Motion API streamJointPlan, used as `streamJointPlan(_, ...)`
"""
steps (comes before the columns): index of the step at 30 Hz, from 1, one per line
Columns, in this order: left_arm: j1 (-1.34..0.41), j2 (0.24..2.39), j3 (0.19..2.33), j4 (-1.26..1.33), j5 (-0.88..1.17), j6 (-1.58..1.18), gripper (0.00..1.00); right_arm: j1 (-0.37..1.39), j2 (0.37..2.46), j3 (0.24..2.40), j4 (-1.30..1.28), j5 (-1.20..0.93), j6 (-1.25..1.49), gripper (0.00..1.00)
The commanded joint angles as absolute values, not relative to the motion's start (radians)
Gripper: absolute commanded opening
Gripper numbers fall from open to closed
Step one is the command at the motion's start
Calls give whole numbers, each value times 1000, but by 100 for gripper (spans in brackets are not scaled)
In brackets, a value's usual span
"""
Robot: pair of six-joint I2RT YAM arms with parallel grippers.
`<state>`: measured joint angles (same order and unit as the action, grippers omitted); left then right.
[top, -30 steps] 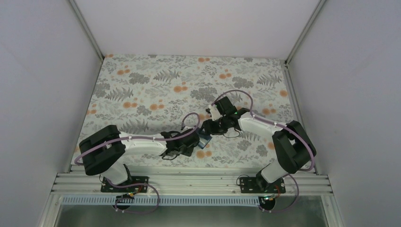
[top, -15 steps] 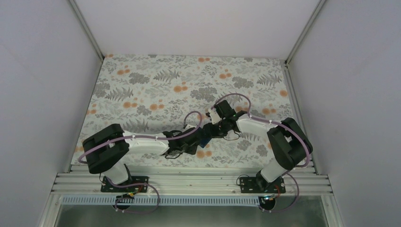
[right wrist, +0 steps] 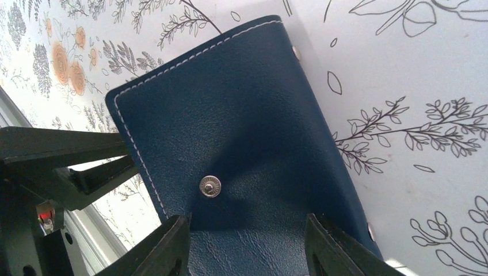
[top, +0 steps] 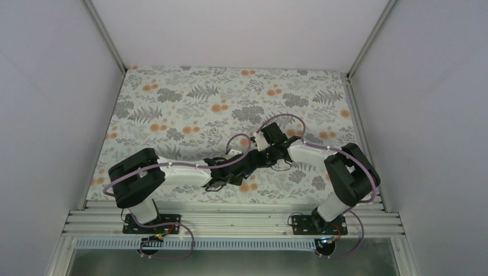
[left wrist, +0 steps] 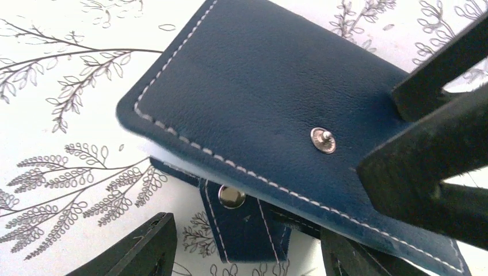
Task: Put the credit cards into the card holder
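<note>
The card holder point(left wrist: 247, 92) is a navy-blue wallet with white stitching, folded shut, and its near edge is lifted off the cloth. A silver stud point(left wrist: 323, 140) sits on its top face. A short strap with a snap point(left wrist: 232, 197) hangs below the raised edge. My left gripper point(left wrist: 247, 233) is open, with the strap's end between its fingers but not pinched. My right gripper point(right wrist: 246, 221) is part open on the card holder point(right wrist: 230, 115) at its far end, and the leather is creased between the fingers. In the top view the two grippers point(top: 244, 168) point(top: 257, 160) meet tip to tip and cover the holder. The credit cards are out of view.
A floral cloth point(top: 190, 109) covers the table, which is boxed in by white walls on three sides. An aluminium rail point(top: 230, 221) runs along the near edge by the arm bases. The right gripper's black fingers point(left wrist: 437, 144) fill the right side of the left wrist view.
My left arm has reached further right, up to the right gripper, and its jaws have widened. The right gripper dropped slightly toward it. The blue holder, visible between them earlier, is now covered.
</note>
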<state>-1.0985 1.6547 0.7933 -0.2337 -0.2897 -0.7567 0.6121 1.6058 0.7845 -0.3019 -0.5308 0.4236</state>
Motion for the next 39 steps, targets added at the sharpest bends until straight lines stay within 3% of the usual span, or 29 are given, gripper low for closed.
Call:
streamJointPlan(1,-1099,1702,814,-263,-363,-818,64,620,1647,746,-318,-525,401,52)
streamJointPlan(11,-1100,1673,772,-242,-445,-859,25,620,1707,735,-314,-503,390,51)
streamJointPlan(14,-1100,1656,751,-200,-458,-828,27,621,1727,737,-314,-496,388,51)
streamJointPlan(18,-1099,1666,753,-153,-466,-762,45,620,1740,745,-319,-496,386,51)
streamJointPlan(22,-1087,1683,777,-172,-497,-783,46,621,1739,751,-321,-501,385,51)
streamJointPlan(27,-1071,1670,755,-92,-518,-786,35,622,1743,747,-316,-505,384,51)
streamJointPlan(32,-1064,1642,698,87,-495,-698,3,621,1766,749,-316,-502,379,50)
streamJointPlan(39,-1028,1436,485,290,-414,-797,2,621,1785,775,-335,-461,391,50)
